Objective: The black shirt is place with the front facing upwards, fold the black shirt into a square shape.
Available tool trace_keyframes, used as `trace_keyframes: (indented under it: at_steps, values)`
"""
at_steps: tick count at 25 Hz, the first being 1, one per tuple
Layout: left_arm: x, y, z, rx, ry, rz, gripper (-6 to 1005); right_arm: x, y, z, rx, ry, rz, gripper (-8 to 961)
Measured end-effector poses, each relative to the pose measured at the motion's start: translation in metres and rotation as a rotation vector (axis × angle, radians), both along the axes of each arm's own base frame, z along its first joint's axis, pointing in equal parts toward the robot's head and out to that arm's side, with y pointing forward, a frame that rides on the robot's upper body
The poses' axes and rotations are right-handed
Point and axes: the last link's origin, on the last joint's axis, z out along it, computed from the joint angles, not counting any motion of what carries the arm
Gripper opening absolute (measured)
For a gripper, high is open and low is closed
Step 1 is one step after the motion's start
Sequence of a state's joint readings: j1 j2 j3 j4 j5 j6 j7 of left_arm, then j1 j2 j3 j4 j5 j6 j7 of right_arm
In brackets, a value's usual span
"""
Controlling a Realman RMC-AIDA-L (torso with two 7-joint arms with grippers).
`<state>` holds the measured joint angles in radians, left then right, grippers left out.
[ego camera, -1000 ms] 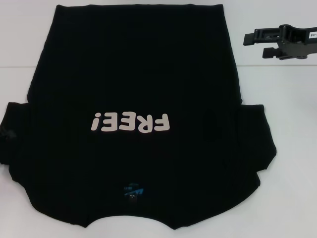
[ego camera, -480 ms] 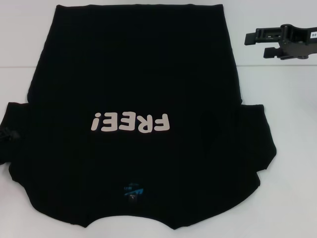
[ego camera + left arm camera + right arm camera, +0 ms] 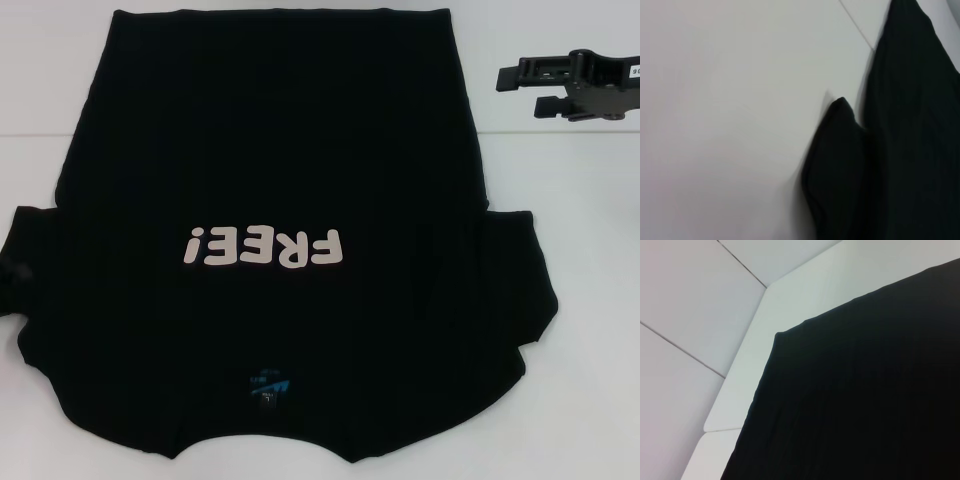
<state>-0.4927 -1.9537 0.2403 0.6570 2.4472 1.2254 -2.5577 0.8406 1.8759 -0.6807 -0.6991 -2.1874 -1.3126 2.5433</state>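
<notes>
The large plain black fabric T-shirt (image 3: 280, 240) with pale "FREE!" lettering (image 3: 263, 247) lies flat and face up on the white table (image 3: 570, 320), filling most of the head view; it has not shifted over the last second, and no fold has been started. What has changed is small: the right gripper (image 3: 535, 88), a black two-fingered claw hovering off the shirt's hem corner at about two o'clock, has barely moved, its fingers parted and holding nothing. At nine o'clock a dark lump at the shirt's left sleeve has moved a little against the fabric; that is probably the left gripper, but whether it is open or pinching the sleeve cannot be told. I judge the task to be at its very opening. The shirt's long axis runs twelve to six, the hem at twelve and the collar with its small blue neck label (image 3: 266, 385) at six, nearest the robot, so the lettering reads upside down.
</notes>
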Motion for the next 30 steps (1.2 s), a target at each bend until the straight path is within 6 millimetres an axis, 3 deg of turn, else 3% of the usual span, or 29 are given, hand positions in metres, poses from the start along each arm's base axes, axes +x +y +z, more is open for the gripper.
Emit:
trace_keyframes:
  at_steps: [1,4,10,19,26,30]
  values:
    - [0.000,0.000,0.000,-0.003,0.003,0.003,772,0.000,0.000,0.000,0.000,0.002,-0.001,911]
    - [-0.002,0.000,0.000,-0.005,0.012,0.009,531,0.000,0.000,0.001,0.002,0.007,-0.002,912]
    - [-0.003,0.000,0.002,-0.005,0.024,0.010,321,0.000,0.000,0.001,0.004,0.007,-0.003,912]
    - [-0.002,0.003,0.003,-0.041,0.069,0.006,130,0.002,0.000,0.001,0.003,0.014,-0.011,911]
    - [-0.002,0.003,0.016,-0.011,0.115,-0.012,0,0.003,0.000,0.003,0.009,0.019,-0.015,912]
    - [-0.006,0.004,0.030,0.003,0.158,-0.014,0,0.003,0.000,0.003,0.009,0.020,-0.015,912]
